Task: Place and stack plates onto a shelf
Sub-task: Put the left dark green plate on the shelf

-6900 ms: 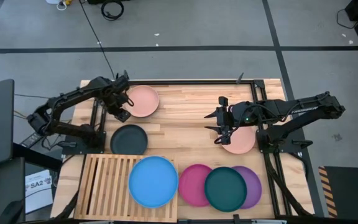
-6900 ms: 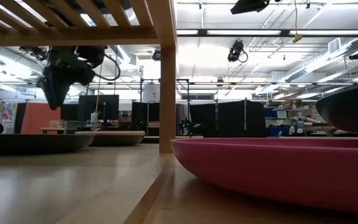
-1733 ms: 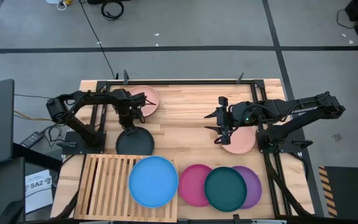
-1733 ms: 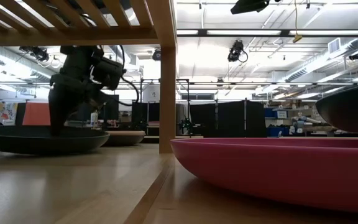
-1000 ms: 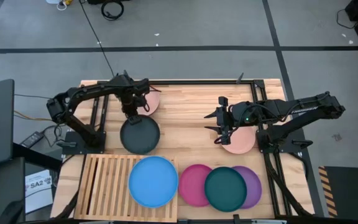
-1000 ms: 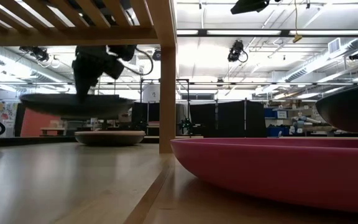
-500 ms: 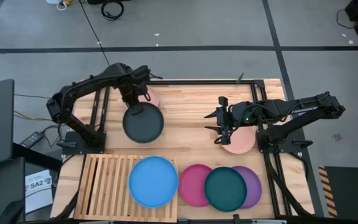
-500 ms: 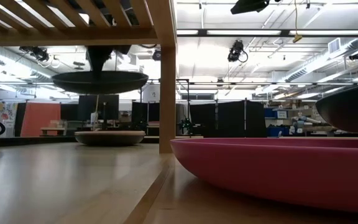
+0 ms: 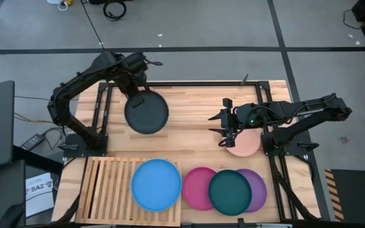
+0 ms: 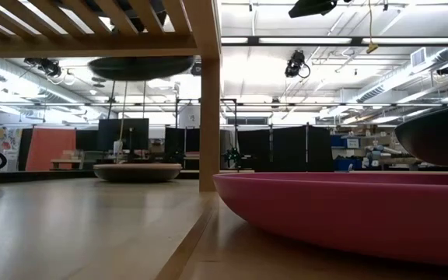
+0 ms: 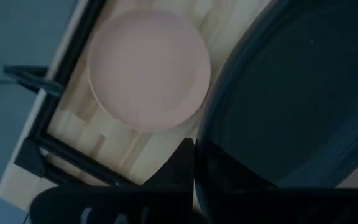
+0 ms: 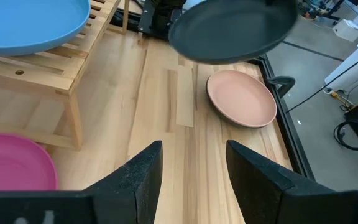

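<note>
The left gripper point(image 9: 134, 90) is pinched tight on the far rim of the black plate point(image 9: 146, 114), which hangs level in the air, well above the tabletop point(image 9: 195, 117) and directly over a salmon pink plate point(image 11: 146, 68) lying near the far left corner. The right gripper point(image 9: 224, 134) hovers with its fingers point(image 12: 140, 176) spread and nothing between them, just beside the other salmon pink plate point(image 9: 246, 144). The blue plate point(image 9: 156, 184) rests on the right half of the slatted shelf point(image 9: 109, 187). Right of it lie the magenta plate point(image 9: 197, 188) and purple plate point(image 9: 256, 187), with the teal plate point(image 9: 230, 191) on top of both.
</note>
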